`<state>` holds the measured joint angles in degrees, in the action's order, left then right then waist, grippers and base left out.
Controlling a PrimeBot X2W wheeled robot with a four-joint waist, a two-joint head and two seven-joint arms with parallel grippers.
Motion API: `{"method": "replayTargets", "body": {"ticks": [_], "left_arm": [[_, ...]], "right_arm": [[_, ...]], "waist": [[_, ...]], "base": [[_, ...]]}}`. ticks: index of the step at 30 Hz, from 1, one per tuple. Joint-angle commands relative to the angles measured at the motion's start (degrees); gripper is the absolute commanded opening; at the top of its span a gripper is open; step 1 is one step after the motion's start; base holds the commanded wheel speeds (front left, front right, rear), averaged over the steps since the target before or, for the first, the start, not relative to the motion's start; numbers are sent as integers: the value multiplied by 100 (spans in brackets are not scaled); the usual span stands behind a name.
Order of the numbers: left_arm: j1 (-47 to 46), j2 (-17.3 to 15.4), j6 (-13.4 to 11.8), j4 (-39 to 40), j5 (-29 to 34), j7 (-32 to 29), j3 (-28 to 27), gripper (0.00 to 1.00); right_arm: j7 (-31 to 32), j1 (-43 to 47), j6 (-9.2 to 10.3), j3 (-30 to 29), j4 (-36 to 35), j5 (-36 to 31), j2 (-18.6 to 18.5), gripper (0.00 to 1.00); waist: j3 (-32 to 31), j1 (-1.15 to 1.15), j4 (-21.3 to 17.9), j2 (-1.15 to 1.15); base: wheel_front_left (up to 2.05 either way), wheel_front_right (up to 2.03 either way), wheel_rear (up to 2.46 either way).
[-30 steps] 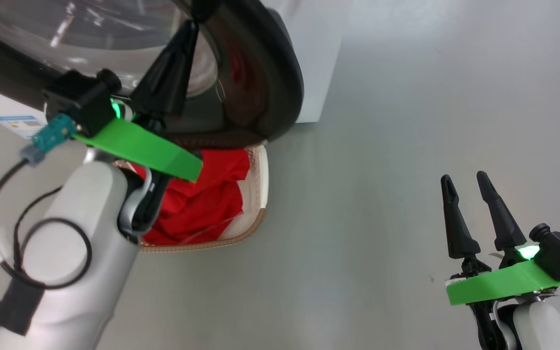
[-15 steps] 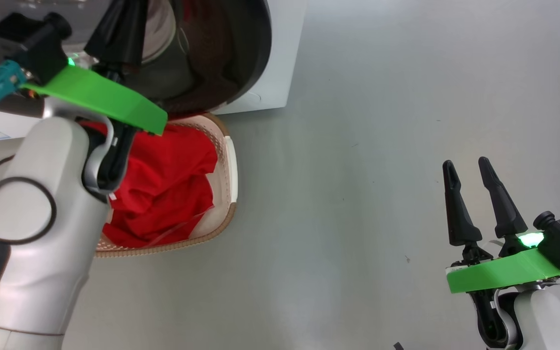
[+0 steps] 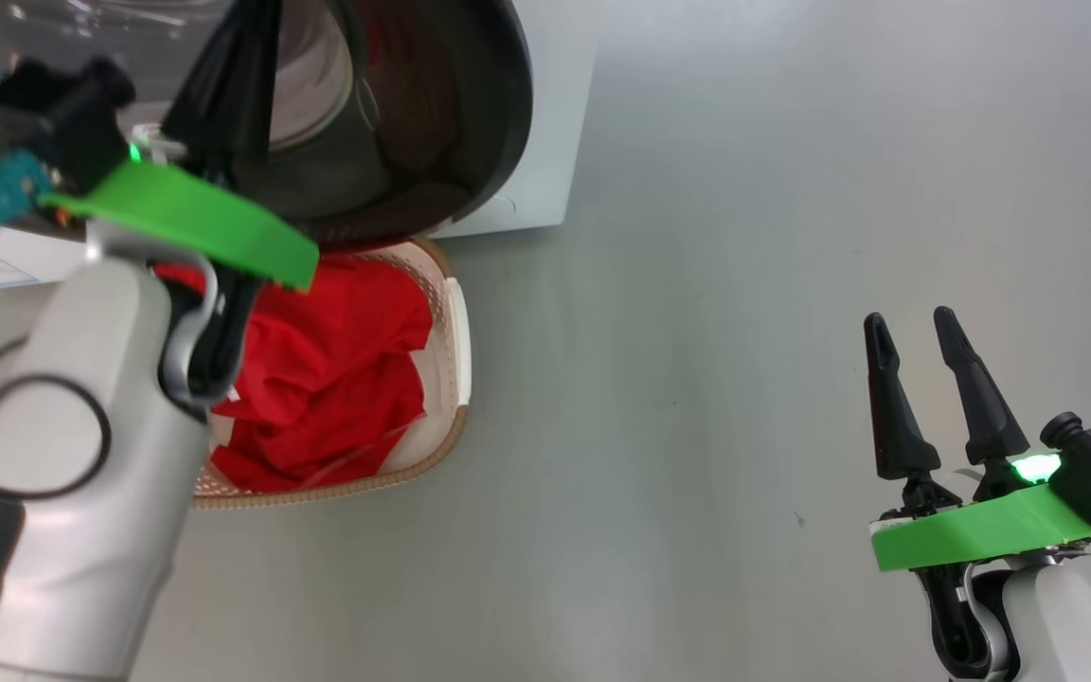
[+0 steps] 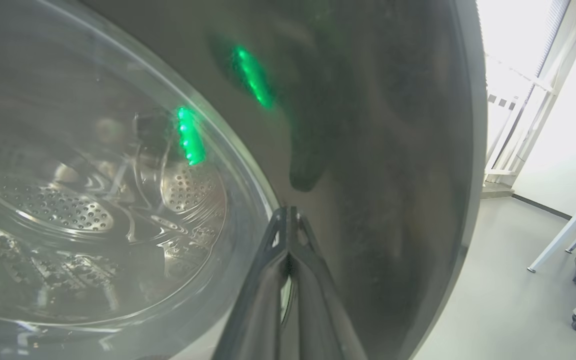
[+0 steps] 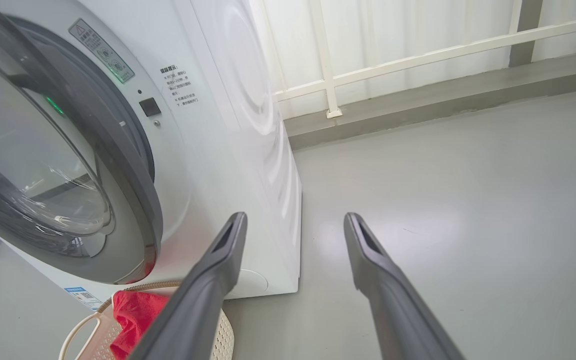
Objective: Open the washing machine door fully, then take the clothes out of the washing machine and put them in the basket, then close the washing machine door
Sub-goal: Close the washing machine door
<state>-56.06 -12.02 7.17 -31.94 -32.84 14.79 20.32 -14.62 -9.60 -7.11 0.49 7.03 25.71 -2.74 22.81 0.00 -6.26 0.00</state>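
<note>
My left gripper [image 3: 244, 43] is shut with nothing in it, its tips pressed on the washing machine door [image 3: 500, 104]. In the left wrist view the left gripper [image 4: 288, 212] touches the door's glossy black frame [image 4: 393, 150] just beside the clear glass bowl [image 4: 93, 200]. From the right wrist, the door [image 5: 118, 165] stands open, out from the front of the white washing machine [image 5: 228, 125]. The red clothes [image 3: 328, 369] lie in the cream basket [image 3: 457, 379] on the floor below the door. My right gripper [image 3: 907, 320] hangs open and empty far to the right, over bare floor.
Grey floor [image 3: 697, 379] spreads out right of the machine and basket. A white railing [image 5: 368, 65] and a raised grey kerb [image 5: 418, 100] run behind the machine. White table legs [image 4: 568, 225] stand off to the side.
The head camera has shifted. The door has swung closer to the machine's front, with my shut left gripper still against it. The right gripper has stayed where it was, still open.
</note>
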Motion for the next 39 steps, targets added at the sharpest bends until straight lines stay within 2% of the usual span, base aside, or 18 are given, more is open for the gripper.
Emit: {"method": "replayTargets", "body": {"ticks": [1,15,26,30,31,39], "left_arm": [[206,-225,32,178,39,21,-216,0],[1949,-77,32,590,329,21,-973,0],[2943,-25,32,836,705,21,-1452,0],[3287,19,32,913,853,21,-1656,16],[3369,29,32,947,883,21,-1701,23],[3999,31,32,1279,1069,21,-2004,53]], "right_arm": [[-38,2,-37,79,-121,-12,-14,100],[-38,397,-37,-9,-81,-248,-14,100],[-38,728,-37,-125,-76,-368,-14,100],[-38,840,-37,-165,-71,-394,-14,100],[-38,864,-37,-171,-71,-398,-14,100],[-38,1024,-37,-213,-93,-424,-14,100]], "waist": [[-107,0,61,0],[-672,0,288,0],[-974,0,497,0],[-1086,0,542,0],[-1105,0,547,0],[-1279,0,568,0]], "base": [[0,0,0],[0,0,0],[0,0,0],[0,0,0],[0,0,0],[0,0,0]]}}
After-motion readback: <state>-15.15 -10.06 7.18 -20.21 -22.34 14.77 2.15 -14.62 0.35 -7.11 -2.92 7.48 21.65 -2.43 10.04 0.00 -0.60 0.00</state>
